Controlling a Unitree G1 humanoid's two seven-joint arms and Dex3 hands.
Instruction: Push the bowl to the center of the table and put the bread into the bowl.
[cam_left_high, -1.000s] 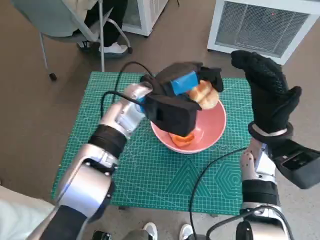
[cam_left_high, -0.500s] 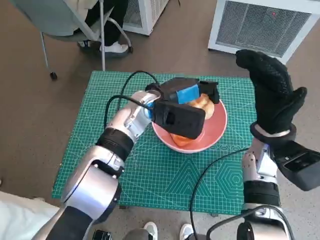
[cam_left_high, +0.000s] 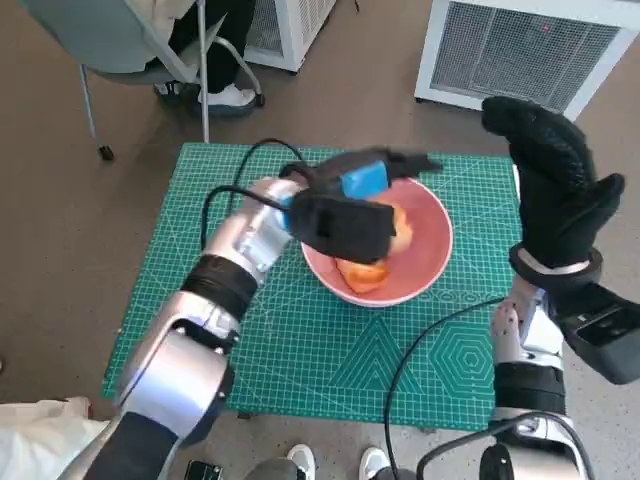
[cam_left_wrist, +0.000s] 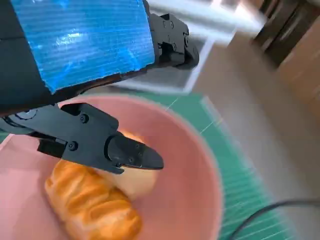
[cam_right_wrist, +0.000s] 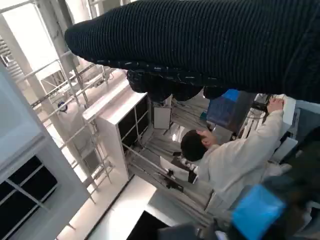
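Bowl (cam_left_high: 425, 255) placement appears settled: the pink vessel sits near the middle of the green cutting mat (cam_left_high: 300, 350) that covers the table, and its position on the mat is unchanged from a second ago. What has changed lies inside it. The bread (cam_left_high: 398, 226), held above the bowl's far rim a second ago, is now seen lower, inside the bowl; in the left wrist view the bread (cam_left_wrist: 95, 202) rests on the pink floor, with a second orange-brown piece beside it. The left hand (cam_left_high: 365, 190) is over the bowl, its fingers (cam_left_wrist: 107, 145) spread apart and no longer closed round the loaf, though one fingertip lies close above it. The right hand (cam_left_high: 550, 190) is raised beside the bowl's right side, holding nothing, its fingers held together and upright. Both steps therefore seem done; only withdrawal of the left hand remains.
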